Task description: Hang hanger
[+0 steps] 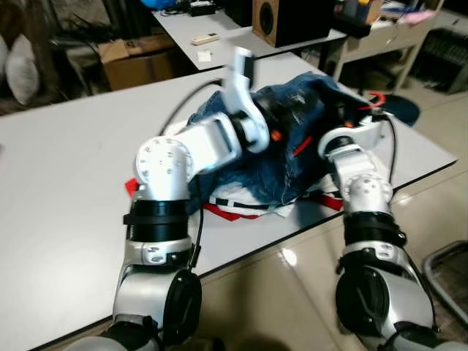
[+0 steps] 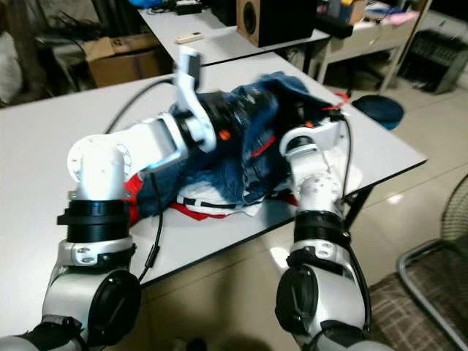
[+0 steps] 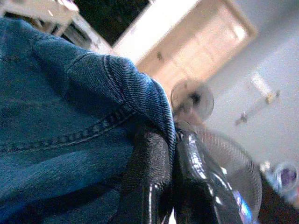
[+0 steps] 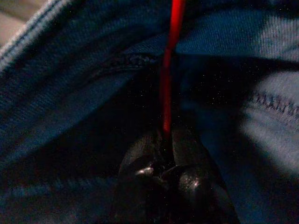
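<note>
Silver arms [image 1: 164, 172], black elbow bands, black cables, glossy black fingers [image 3: 147, 186].

Over a white table [image 1: 66, 219], both my silver arms reach into a heap of blue denim [image 1: 292, 139] lying on white and red cloth [image 1: 241, 208], a red hanger hook [image 1: 374, 99] showing at its far edge.

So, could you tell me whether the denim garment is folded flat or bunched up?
Bunched up: the denim garment is heaped and creased on the white table.
</note>
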`<state>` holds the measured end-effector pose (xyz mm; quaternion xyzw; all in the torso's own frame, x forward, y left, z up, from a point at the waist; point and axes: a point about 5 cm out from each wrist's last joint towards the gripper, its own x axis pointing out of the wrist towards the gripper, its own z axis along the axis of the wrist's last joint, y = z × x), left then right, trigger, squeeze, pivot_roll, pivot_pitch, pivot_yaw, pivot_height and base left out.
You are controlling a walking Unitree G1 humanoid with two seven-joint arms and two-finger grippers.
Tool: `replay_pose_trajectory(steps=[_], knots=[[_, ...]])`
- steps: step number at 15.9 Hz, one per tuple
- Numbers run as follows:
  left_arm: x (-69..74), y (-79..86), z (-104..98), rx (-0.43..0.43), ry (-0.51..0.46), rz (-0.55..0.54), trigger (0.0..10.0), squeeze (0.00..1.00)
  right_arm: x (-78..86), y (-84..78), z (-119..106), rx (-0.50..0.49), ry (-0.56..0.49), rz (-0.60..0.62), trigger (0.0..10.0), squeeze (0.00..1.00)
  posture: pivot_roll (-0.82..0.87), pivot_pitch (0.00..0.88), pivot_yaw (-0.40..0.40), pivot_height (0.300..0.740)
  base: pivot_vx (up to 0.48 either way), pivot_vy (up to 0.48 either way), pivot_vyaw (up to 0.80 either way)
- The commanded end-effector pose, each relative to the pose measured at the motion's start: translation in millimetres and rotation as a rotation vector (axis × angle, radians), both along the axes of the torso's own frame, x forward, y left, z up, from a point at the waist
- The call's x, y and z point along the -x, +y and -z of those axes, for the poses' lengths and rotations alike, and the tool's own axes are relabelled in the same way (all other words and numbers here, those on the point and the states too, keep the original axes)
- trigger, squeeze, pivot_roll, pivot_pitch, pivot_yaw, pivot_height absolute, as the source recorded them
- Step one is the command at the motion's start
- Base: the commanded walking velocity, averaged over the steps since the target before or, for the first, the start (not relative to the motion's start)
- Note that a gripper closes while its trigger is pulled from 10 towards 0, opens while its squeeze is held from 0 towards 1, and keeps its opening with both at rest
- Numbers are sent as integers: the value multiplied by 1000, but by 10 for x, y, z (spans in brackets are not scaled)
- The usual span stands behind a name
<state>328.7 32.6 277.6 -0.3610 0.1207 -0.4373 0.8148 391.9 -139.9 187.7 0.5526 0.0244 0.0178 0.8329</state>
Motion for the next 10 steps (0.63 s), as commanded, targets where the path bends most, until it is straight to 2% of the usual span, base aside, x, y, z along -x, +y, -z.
replay_pose_trajectory(steps=[1,3,5,6,8,10], knots=[[45,-176,-158,100,-3,35,0,0,-26,172,-14,31,-7,-49,10000,0,43,9,12,740,0,0,0],[5,-207,-226,203,48,8,0,0,-4,404,52,75,4,-108,10000,0,40,7,5,740,0,0,0],[-50,-267,-251,249,102,-33,0,0,40,546,133,107,12,-155,10000,0,29,3,12,740,0,0,0],[-121,-243,-260,281,137,-86,0,0,71,579,176,136,17,-178,10000,0,26,2,16,740,0,0,0],[-363,-25,-271,348,217,-257,0,0,151,534,263,191,26,-210,10000,0,11,0,38,740,0,0,0],[-553,250,-315,371,221,-403,0,0,274,419,366,269,42,-265,10000,0,7,0,47,740,0,0,0]])
